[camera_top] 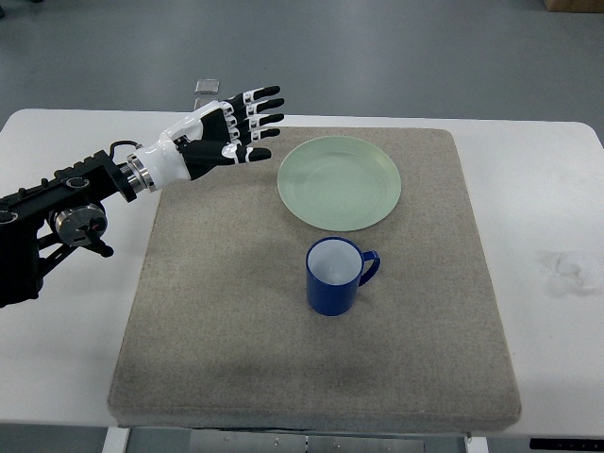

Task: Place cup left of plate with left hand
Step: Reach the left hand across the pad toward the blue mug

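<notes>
A dark blue cup [334, 276] with a white inside stands upright on the grey mat [217, 321], its handle pointing right. Just behind it lies a pale green plate [339, 182]. My left hand [243, 125] hovers over the mat's far left corner, to the left of the plate, fingers stretched out and holding nothing. Its black arm comes in from the left edge. The cup is well apart from the hand, toward the front right of it.
The mat lies on a white table [547, 208]. A small grey object [207, 87] sits at the table's far edge behind the hand. A faint smudge [566, 266] marks the table on the right.
</notes>
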{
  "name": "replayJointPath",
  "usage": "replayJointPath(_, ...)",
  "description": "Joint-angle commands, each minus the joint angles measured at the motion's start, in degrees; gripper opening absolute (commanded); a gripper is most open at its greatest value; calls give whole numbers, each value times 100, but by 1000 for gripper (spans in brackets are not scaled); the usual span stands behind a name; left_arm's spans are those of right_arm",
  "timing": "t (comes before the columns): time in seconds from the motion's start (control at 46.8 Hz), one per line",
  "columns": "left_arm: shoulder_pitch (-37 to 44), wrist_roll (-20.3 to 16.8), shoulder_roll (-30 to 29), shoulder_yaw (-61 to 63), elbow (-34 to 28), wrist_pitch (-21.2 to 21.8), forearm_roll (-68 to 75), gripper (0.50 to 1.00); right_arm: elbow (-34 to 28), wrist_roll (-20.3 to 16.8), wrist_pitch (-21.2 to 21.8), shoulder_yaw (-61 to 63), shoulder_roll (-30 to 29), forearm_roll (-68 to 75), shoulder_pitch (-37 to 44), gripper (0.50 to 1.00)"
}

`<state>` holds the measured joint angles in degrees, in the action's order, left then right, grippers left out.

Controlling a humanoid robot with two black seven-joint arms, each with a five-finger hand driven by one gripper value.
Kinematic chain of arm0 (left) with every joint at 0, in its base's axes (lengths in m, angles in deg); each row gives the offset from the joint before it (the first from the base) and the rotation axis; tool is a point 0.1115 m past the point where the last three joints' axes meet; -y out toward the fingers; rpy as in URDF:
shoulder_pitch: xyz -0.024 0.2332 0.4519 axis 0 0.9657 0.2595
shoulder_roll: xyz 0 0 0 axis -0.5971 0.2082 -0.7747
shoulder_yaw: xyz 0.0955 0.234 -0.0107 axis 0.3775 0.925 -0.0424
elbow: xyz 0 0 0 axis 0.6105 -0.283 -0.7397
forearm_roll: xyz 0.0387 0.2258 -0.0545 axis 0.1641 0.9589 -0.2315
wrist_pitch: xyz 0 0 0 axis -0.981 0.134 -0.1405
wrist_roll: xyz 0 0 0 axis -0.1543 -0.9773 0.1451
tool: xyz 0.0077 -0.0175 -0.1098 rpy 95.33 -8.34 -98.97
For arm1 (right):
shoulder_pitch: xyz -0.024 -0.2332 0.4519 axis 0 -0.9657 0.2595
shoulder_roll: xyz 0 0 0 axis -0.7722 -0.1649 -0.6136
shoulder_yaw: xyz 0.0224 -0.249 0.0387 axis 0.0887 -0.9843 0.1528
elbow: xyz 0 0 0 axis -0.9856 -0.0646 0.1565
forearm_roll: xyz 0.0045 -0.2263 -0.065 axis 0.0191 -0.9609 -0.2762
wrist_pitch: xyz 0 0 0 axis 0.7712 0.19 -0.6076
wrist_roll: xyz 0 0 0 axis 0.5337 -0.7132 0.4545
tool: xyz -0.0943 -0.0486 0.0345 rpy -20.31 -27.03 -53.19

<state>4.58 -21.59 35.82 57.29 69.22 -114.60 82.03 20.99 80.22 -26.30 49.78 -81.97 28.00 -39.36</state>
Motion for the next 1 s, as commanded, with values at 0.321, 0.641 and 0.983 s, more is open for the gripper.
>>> replayJointPath(0.321,33,0,1,90,63,-353,1154,994,2,0,8,0,0,0,0,932)
replayJointPath(0.641,33,-9,62,547,362,-370,1531,994,2,0,0,0,0,0,0,932)
replayJointPath(0.983,191,-9,273,547,556,-300,1769,994,2,0,0,0,0,0,0,932)
